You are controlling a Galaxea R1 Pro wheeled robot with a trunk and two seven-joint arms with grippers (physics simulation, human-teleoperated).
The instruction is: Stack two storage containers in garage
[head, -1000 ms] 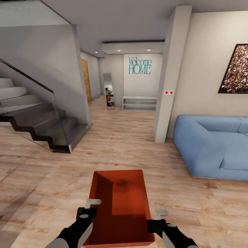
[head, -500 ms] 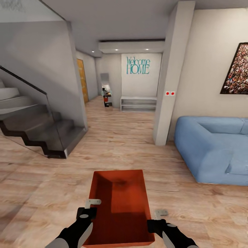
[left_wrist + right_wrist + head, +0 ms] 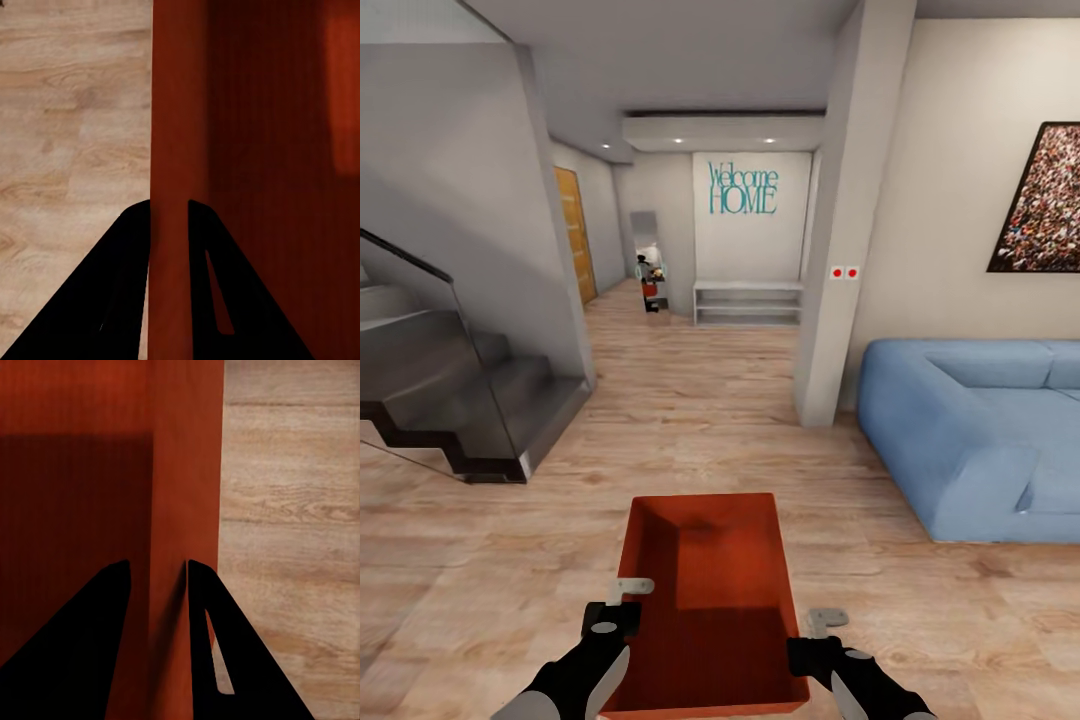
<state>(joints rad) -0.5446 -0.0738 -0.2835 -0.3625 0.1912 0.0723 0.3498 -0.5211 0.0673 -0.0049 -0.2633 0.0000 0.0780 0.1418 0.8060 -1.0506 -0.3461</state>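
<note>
One orange-red storage container (image 3: pixel 705 600) is held low in front of me, above the living room's light wood-plank floor (image 3: pixel 690 410). My left gripper (image 3: pixel 616 612) is shut on its left wall, and my right gripper (image 3: pixel 816 640) is open at its right wall. In the left wrist view the black fingers (image 3: pixel 124 247) straddle the container (image 3: pixel 270 150) wall, with the left gripper (image 3: pixel 169 206) pinching it. The right wrist view shows the right gripper (image 3: pixel 156 564) with its fingers apart, not clamped on the container (image 3: pixel 75 405). The other container and the garage are out of view.
A blue sofa (image 3: pixel 970 430) stands at the right beside a grey pillar (image 3: pixel 840 250). A dark staircase with a glass rail (image 3: pixel 450 390) is at the left. Between them a hallway runs to a "Welcome HOME" wall (image 3: pixel 743 188), a low shelf (image 3: pixel 748 302) and a wooden door (image 3: pixel 572 235).
The whole view has shifted: the staircase slid left and the hallway looks nearer, so the camera moved. Both grippers and the container keep the same place in the picture.
</note>
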